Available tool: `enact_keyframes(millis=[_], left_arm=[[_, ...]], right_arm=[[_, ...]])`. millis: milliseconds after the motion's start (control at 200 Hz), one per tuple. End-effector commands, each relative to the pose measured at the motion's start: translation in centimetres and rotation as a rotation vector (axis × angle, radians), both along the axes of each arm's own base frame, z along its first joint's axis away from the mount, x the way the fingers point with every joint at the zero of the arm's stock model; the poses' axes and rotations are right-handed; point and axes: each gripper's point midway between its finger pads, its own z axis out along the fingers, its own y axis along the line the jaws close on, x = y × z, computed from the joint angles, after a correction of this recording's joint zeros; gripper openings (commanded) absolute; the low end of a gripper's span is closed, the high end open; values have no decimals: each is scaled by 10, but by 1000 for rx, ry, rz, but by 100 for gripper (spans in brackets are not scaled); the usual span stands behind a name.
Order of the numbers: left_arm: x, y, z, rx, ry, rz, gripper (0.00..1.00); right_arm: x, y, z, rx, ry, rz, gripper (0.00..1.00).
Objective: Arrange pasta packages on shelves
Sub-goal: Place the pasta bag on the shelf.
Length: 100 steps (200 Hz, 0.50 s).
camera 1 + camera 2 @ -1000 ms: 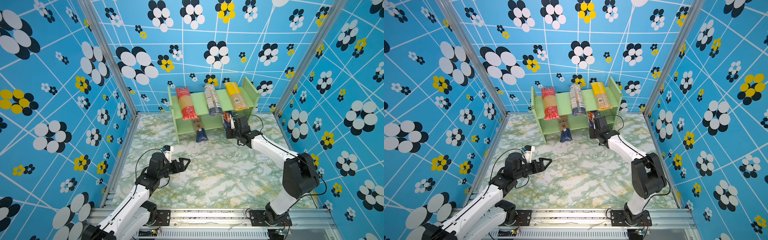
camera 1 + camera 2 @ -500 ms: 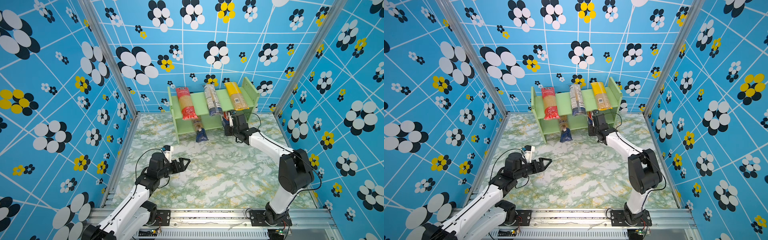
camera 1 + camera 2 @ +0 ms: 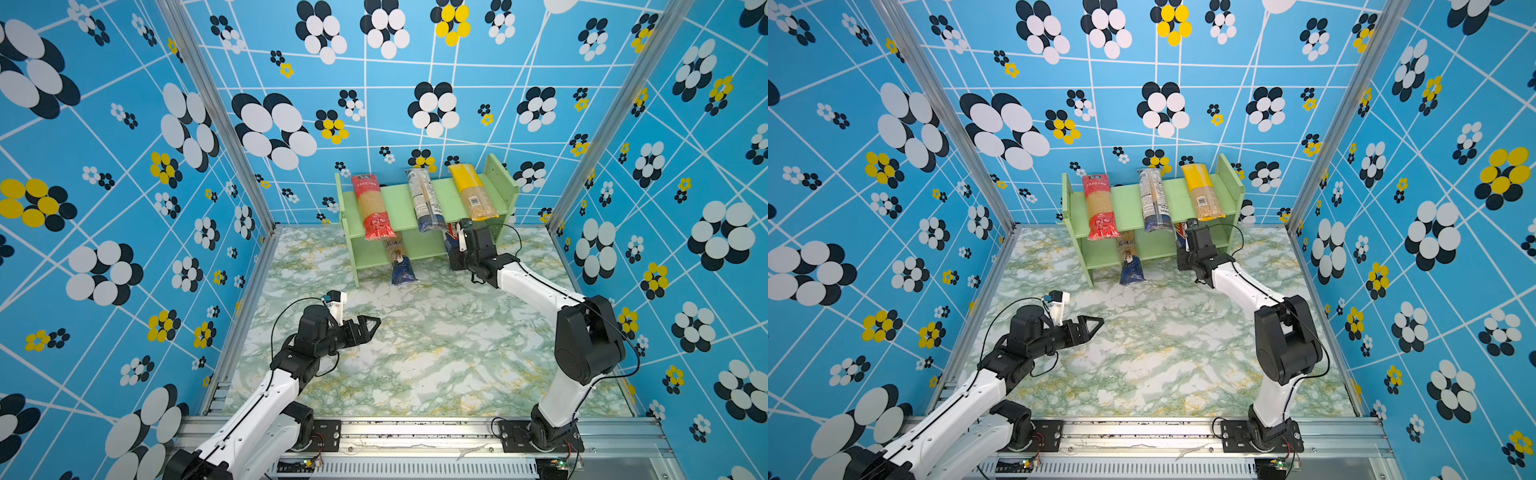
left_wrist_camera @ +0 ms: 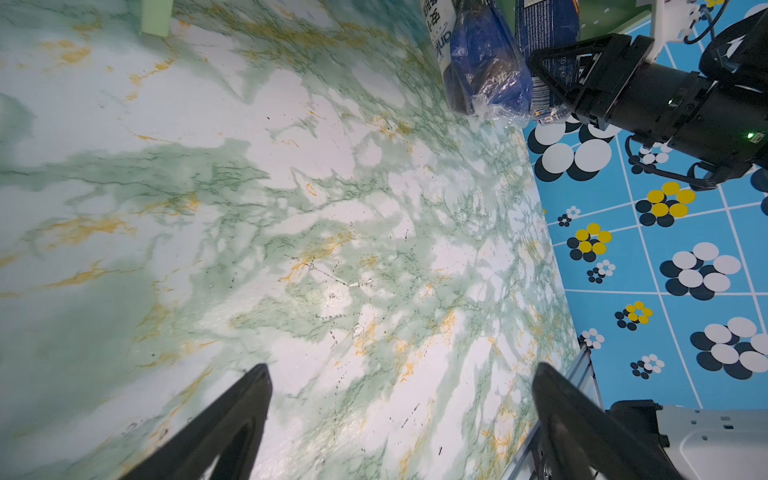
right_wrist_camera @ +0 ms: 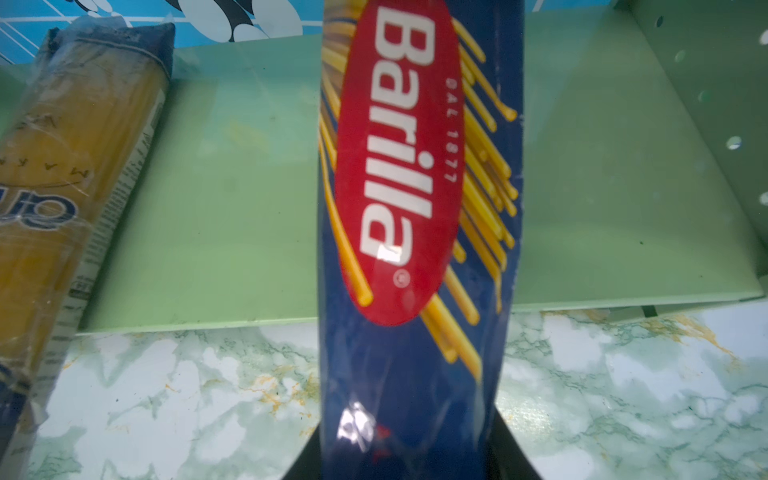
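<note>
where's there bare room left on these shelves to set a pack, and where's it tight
On the lower shelf, one bare strip lies between the brownish pack and the Barilla pack, another between it and the side panel. The top shelf is crowded: red pack, clear pack, yellow pack, slimmer gaps. The table in front lies bare.

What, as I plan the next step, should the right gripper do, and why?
Probably slide the dark blue Barilla spaghetti pack deeper onto the pale green shelf unit's lower tier: the right gripper is shut on its near end, overhanging the marble-patterned tabletop.
</note>
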Motion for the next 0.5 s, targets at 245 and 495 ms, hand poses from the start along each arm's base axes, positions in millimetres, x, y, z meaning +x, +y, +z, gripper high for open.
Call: enact_keyframes(millis=[245,495], left_arm=[[4,4,10,11,-37,12,99],[4,5,10,12,-35,13,99]], right_arm=[[35,3,62,53,-223,-19,0],[37,4,53,42,-208,-17,0]])
